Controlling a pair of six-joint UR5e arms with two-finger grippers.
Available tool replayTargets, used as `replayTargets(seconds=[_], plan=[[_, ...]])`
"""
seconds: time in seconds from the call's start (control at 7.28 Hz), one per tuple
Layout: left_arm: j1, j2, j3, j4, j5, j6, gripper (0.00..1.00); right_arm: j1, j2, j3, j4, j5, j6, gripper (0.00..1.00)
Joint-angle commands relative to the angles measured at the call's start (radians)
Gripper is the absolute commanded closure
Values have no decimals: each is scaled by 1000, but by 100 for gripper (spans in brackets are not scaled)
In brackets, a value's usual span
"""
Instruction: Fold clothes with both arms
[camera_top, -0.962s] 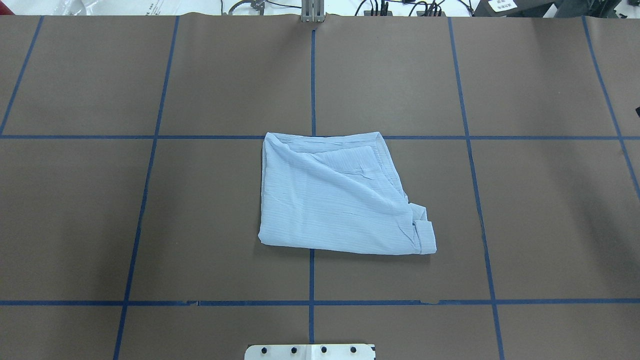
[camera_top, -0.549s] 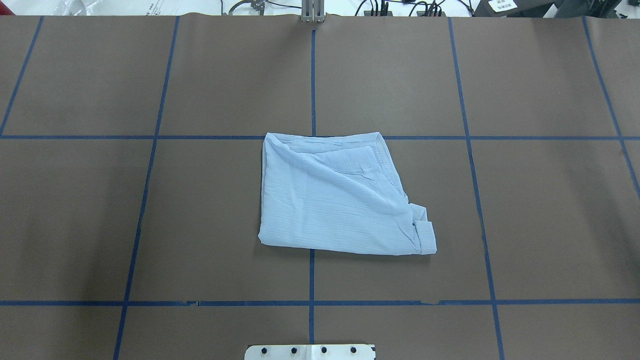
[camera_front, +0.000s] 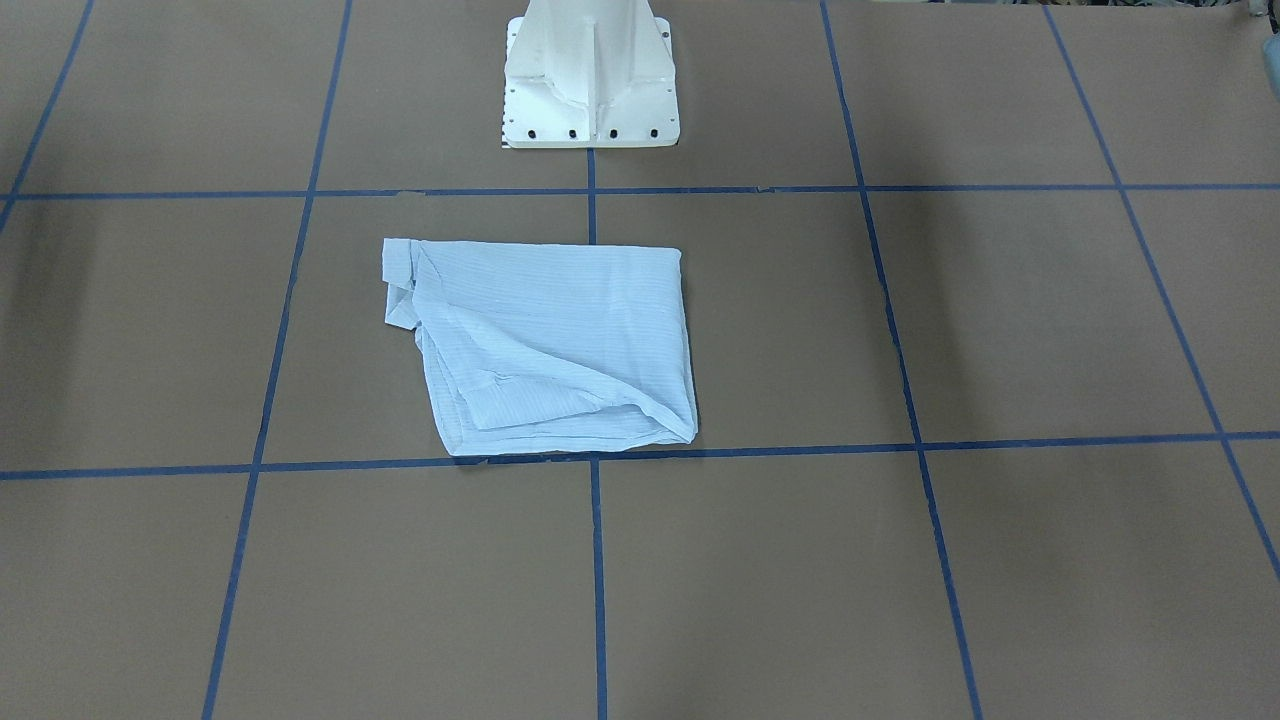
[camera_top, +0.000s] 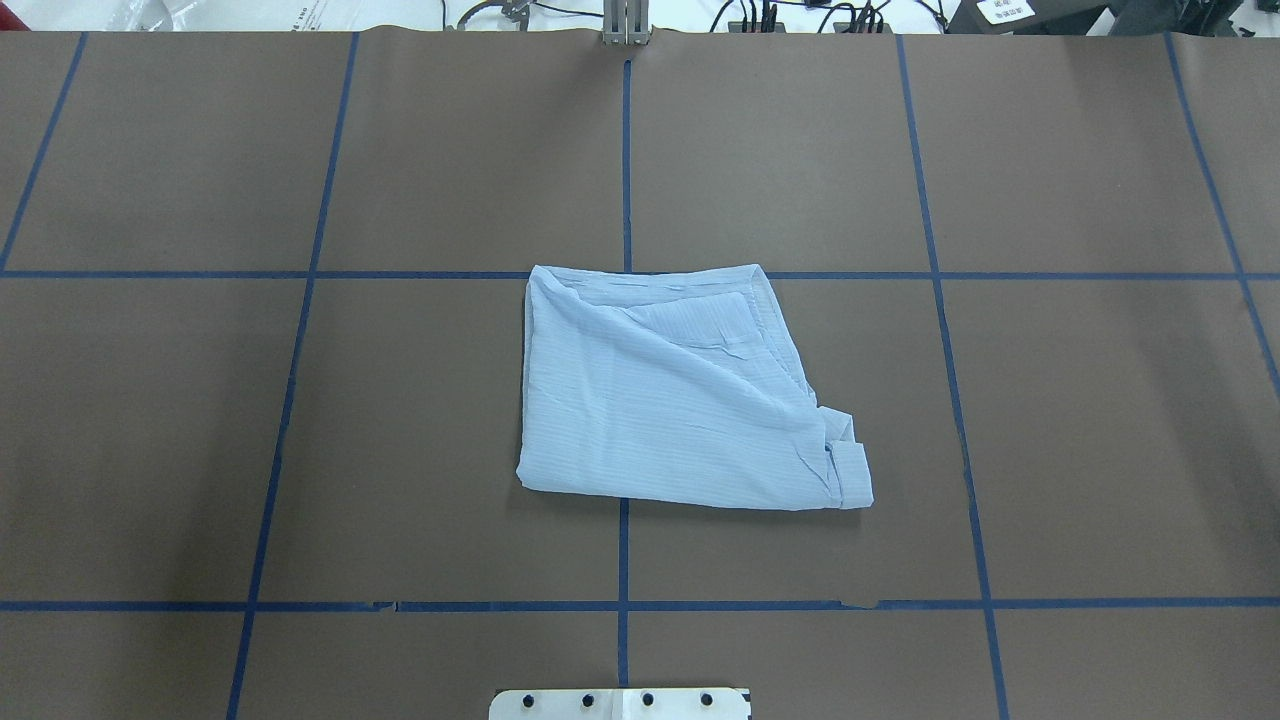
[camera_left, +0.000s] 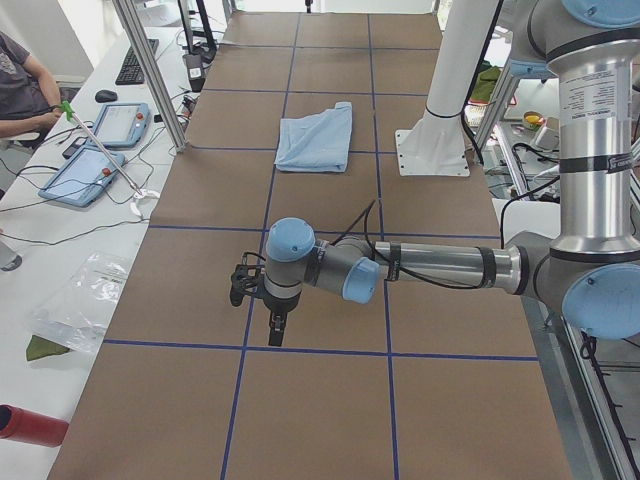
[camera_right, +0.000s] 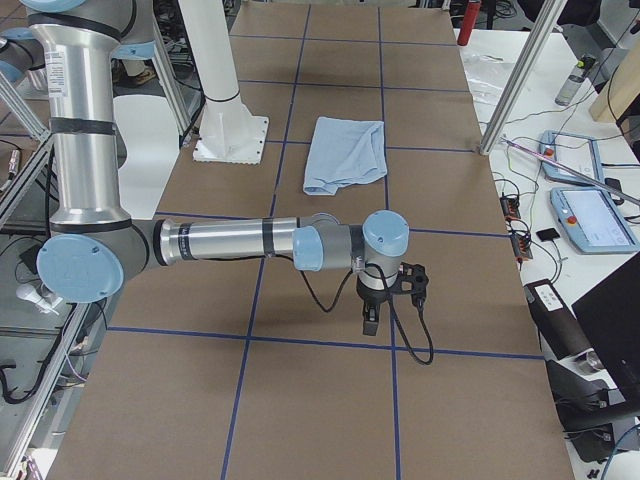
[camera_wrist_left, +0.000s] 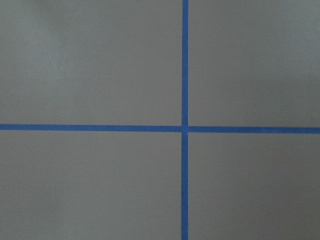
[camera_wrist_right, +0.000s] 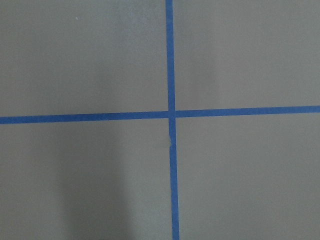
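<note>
From the front, the folded shirt (camera_front: 555, 345) lay flat on the brown table (camera_front: 1000, 320) before the white pedestal (camera_front: 588, 80). Its cuff (camera_front: 400, 270) was at the left end of the edge facing the base, and its outer edge touched a blue tape line (camera_front: 800, 446).

From overhead, the shirt (camera_top: 670, 400) kept the same place and creases as a second before. A small dark shape then at the right edge was gone, and no arm showed.

From the left end, the left arm (camera_left: 430, 268) reached out well above the table. The left gripper (camera_left: 277, 325) pointed down, holding nothing, well apart from the shirt (camera_left: 315, 135). I cannot tell how far open it was.

From the right end, the right arm (camera_right: 230, 240) and right gripper (camera_right: 368, 322) stood likewise, the opening again unclear.

Both wrist views showed only table and crossing tape.
</note>
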Motion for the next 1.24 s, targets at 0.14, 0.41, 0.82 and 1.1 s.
replayTargets(seconds=[0.14, 0.41, 0.82, 1.1], plan=[[-45, -4, -71, 242, -5, 192, 0, 14, -13, 132, -201, 17, 3, 0], [-73, 2, -52, 244, -44, 252, 0, 14, -51, 132, -187, 60, 3, 0], [-75, 13, -37, 233, -63, 254, 0, 14, -151, 130, -71, 45, 0, 0], [-75, 12, -32, 233, -63, 254, 0, 17, -184, 118, 34, 44, 14, 0]])
